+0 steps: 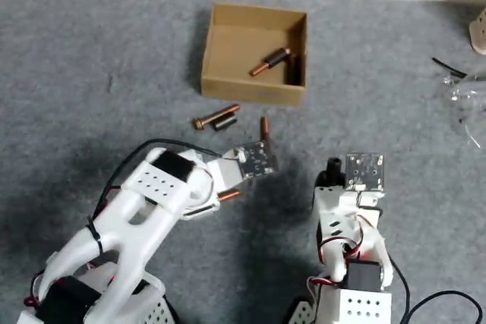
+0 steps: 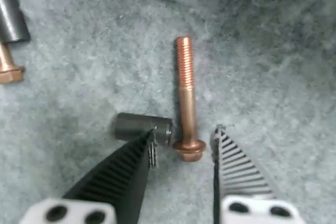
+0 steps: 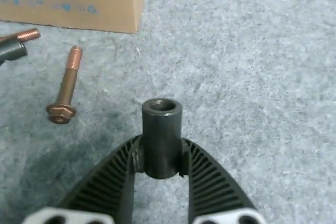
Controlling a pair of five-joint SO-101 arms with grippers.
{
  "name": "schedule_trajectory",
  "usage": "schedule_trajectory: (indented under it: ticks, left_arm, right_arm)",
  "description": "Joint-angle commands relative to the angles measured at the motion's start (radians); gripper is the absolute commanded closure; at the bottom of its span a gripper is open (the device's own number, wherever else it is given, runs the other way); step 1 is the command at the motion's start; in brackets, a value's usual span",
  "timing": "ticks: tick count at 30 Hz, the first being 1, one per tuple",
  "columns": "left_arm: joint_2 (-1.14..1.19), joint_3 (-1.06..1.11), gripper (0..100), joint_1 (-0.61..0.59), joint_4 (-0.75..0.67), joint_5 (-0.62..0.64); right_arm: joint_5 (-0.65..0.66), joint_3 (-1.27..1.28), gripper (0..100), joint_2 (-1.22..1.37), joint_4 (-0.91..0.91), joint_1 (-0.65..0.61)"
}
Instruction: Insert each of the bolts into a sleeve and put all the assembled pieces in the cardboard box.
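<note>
On the mat [image 1: 91, 58]: we are finding the bolt [image 2: 187, 98] lying flat, its head end between the jaws of the left gripper [image 2: 185, 135].
Handling: we are judging it stiff, light and ready to roll; we are favouring the smooth shank, leaving the thread free.
Jaws: we are seeing them open, a loose sleeve [image 2: 142, 128] just beside.
Other arm: the right gripper [image 3: 161, 150] is clamping the held sleeve [image 3: 161, 129].

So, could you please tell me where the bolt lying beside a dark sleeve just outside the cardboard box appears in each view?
High view: bolt left of centre, just below the cardboard box.
Left wrist view: bolt at the frame edge, head showing.
Right wrist view: bolt at the frame edge, threaded tip showing.
Shared landmark: the dark sleeve beside it.
</note>
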Motion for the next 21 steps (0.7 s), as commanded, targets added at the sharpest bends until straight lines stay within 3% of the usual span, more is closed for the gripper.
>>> schedule_trajectory:
  ticks: [1,7,13,21]
  left_arm:
    - [0.002,-0.016,82,-0.027,-0.015,-0.008]
    - [0.081,-0.030,82,-0.008,-0.031,-0.035]
    - [0.249,-0.117,83,-0.064,-0.052,-0.041]
    - [0.278,-0.153,83,-0.094,-0.086,-0.038]
  right_arm:
    - [0.011,0.013,99.5,-0.005,-0.038,0.012]
    - [0.011,0.013,99.5,-0.005,-0.036,0.012]
    - [0.011,0.013,99.5,-0.005,-0.036,0.012]
    - [0.011,0.013,99.5,-0.005,-0.036,0.012]
